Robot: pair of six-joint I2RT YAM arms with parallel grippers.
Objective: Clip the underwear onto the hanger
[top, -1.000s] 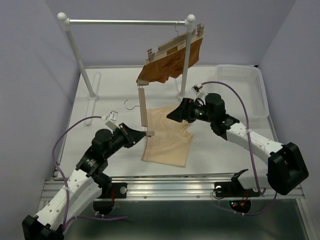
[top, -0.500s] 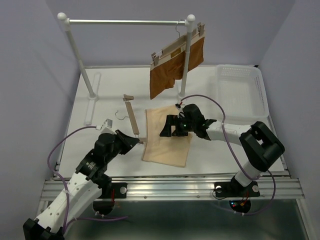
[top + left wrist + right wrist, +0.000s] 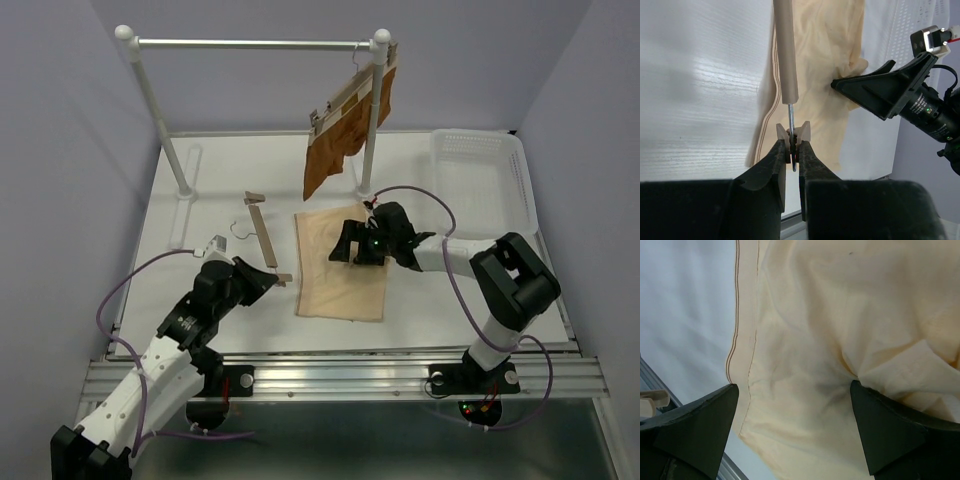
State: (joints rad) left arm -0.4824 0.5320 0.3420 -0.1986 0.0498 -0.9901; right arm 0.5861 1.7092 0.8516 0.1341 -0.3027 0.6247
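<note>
The hanger (image 3: 263, 236), a slim wooden bar with a thin hook, is held above the table left of the underwear. My left gripper (image 3: 271, 279) is shut on the clip at its near end. In the left wrist view the fingers pinch that clip (image 3: 793, 134), and the bar (image 3: 785, 55) runs away from it. The underwear (image 3: 342, 263), pale beige, lies flat mid-table. My right gripper (image 3: 346, 246) stands open over the cloth. In the right wrist view the underwear (image 3: 805, 340) fills the frame between the wide-apart fingers (image 3: 695, 425), its striped waistband edge on the left.
A rust-brown garment (image 3: 343, 135) hangs on a second wooden hanger from the white rack rail (image 3: 250, 44). The rack's right post (image 3: 372, 120) stands just behind my right arm. A white basket (image 3: 480, 175) sits at the back right.
My left gripper has drawn the hanger left, off the underwear's edge. The right arm has folded in and its gripper has come low over the cloth, which now lies squarer. The brown garment swings.
</note>
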